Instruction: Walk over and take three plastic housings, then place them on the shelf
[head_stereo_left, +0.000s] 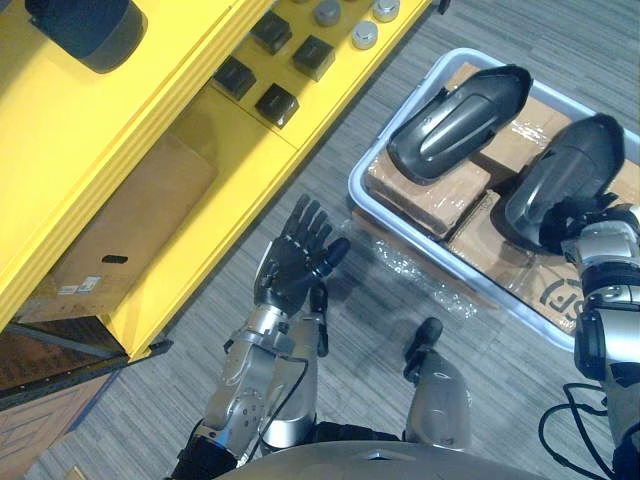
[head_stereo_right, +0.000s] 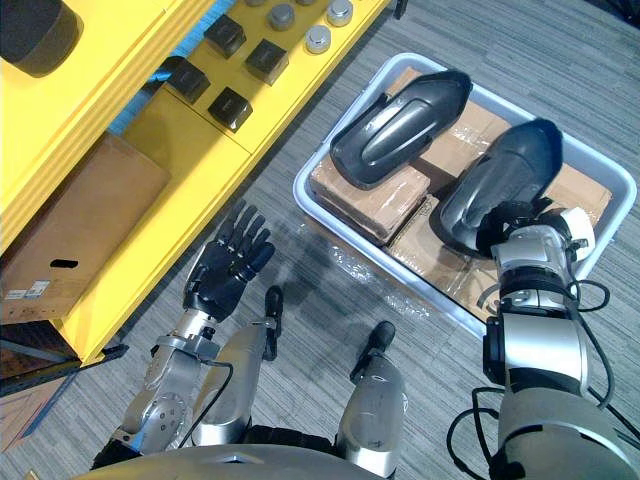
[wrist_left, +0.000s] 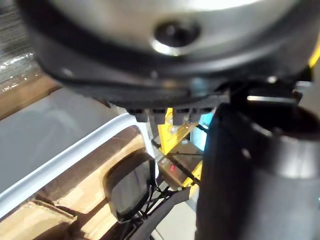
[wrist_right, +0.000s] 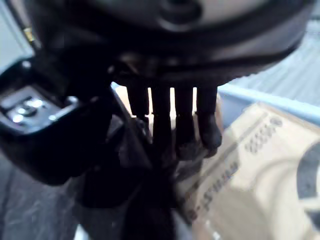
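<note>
Two plastic housings (head_stereo_left: 460, 120) atop cardboard boxes (head_stereo_left: 425, 195) in tray (head_stereo_left: 372, 208), shelf (head_stereo_left: 230, 190) left of tray

Glossy dark plastic housings (head_stereo_left: 460, 120) lie on matt cardboard boxes (head_stereo_left: 420, 190) in a smooth plastic tub (head_stereo_left: 400, 216).

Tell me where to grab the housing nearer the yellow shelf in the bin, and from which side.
Take the housing across its middle, from above, thumb on one long edge and fingers on the other. It lies domed side up on the cardboard boxes, so its long sides look free, while the bin wall would probably block a low approach. The left hand is open.
</note>
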